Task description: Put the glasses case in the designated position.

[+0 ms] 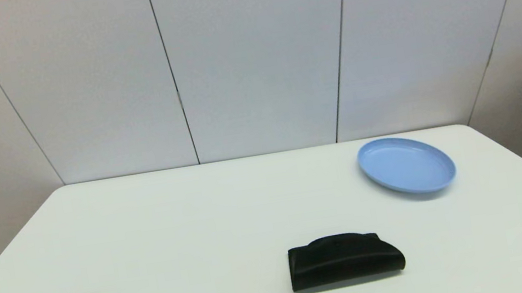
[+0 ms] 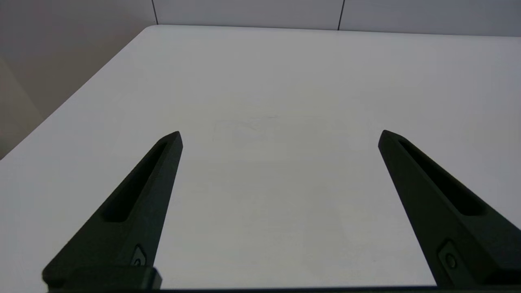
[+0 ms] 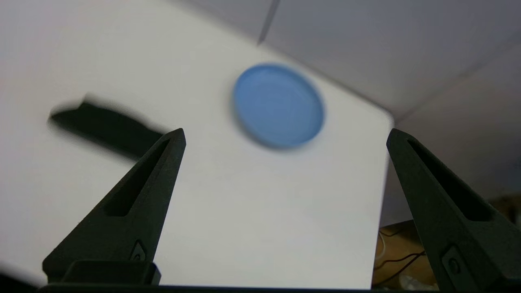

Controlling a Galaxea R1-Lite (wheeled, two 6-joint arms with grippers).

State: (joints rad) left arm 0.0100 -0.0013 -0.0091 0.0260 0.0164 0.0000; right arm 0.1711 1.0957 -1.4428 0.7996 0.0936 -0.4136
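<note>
The matte black glasses case [image 1: 344,259] lies on the white table [image 1: 177,241], right of centre and close to the front edge. A blue plate [image 1: 406,164] sits behind it at the far right with nothing in it. Neither arm shows in the head view. My right gripper [image 3: 285,134] is open above the table's near right part; its view holds the blurred glasses case [image 3: 106,128] and the blue plate [image 3: 279,106] farther off. Over bare table on the left side, my left gripper [image 2: 280,133] hangs open with nothing between its fingers.
Grey wall panels [image 1: 252,54] stand right behind the table. The table's right edge [image 3: 382,195] drops off beside my right gripper, with cables and a brown surface [image 3: 401,260] below it.
</note>
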